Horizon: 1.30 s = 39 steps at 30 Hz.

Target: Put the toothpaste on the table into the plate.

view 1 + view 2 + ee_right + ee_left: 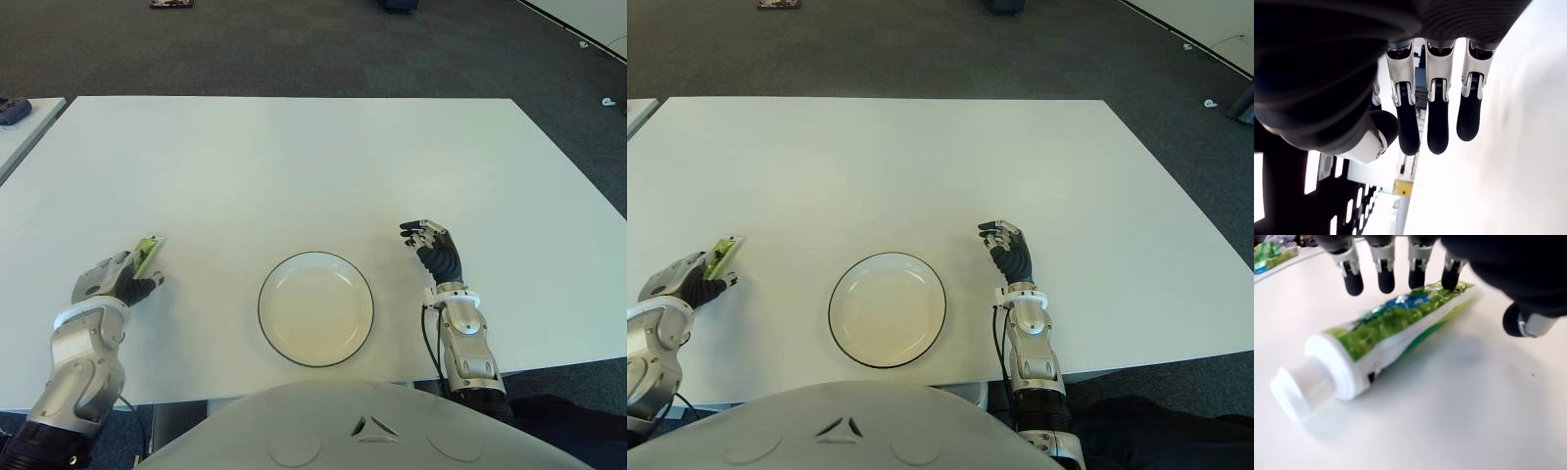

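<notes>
Nearest me, the plate [315, 308] sits on the table [294, 166] between my two hands. My right hand [435, 250] shows just right of the plate, fingers loosely extended, holding nothing. My left hand [118, 279] is well left of the plate, over the near end of the tube [1396, 333]; its fingers [1385, 276] hang above it, uncurled, one tip seemingly touching. That toothpaste lies flat, long axis running away from me, slightly rightward.
</notes>
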Each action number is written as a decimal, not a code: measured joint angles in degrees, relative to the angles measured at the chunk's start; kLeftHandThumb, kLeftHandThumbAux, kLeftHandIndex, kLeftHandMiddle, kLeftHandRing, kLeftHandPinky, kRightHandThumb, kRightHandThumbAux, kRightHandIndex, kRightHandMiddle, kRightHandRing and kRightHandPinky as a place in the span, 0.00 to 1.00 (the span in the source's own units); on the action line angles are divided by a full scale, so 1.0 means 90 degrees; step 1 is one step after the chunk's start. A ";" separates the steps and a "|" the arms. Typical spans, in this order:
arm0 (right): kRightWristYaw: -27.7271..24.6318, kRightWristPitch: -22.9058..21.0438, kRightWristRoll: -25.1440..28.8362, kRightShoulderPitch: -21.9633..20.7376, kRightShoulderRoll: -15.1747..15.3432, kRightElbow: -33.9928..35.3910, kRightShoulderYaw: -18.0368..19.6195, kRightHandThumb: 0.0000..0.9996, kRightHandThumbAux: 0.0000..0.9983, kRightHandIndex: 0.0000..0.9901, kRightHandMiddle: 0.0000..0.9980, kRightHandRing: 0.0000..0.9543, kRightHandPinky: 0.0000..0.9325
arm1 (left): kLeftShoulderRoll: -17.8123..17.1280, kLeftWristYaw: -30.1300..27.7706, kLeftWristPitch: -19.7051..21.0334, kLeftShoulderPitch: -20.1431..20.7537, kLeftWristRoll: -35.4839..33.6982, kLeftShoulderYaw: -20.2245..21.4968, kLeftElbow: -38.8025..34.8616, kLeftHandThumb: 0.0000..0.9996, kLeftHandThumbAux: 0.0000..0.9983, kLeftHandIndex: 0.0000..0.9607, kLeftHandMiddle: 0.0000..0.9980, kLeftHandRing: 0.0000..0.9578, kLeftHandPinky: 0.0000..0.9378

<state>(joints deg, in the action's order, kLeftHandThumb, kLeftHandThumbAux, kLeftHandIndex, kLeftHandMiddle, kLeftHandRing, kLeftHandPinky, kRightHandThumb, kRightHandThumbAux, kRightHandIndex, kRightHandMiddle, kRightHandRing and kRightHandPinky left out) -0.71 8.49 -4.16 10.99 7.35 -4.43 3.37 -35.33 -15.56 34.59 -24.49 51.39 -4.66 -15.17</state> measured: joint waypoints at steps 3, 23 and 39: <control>-0.0009 0.0000 0.0003 0.0000 0.0004 0.0002 0.0001 0.69 0.73 0.42 0.39 0.38 0.41 | 0.0363 0.0600 0.0063 0.0048 0.0006 0.0075 0.0167 0.63 0.35 0.25 0.28 0.28 0.36; -0.0044 0.0043 0.0006 -0.0001 0.0045 -0.0002 0.0021 0.69 0.73 0.42 0.39 0.39 0.43 | 0.1520 0.3168 -0.0210 0.0415 -0.0270 0.0478 0.1094 0.80 0.43 0.47 0.71 0.74 0.74; -0.0088 0.0043 0.0021 0.0000 0.0044 -0.0002 0.0025 0.69 0.73 0.42 0.39 0.39 0.43 | 0.1542 0.3528 -0.0642 0.0419 -0.0536 0.0587 0.1341 0.79 0.44 0.46 0.72 0.76 0.74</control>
<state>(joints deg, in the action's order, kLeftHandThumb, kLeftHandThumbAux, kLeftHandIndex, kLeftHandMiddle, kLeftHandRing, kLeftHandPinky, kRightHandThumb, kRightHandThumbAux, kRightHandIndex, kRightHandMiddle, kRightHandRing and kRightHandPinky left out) -1.51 8.88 -3.97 10.99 7.74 -4.44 3.59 -21.46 16.19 28.81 -20.72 46.57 0.62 -3.10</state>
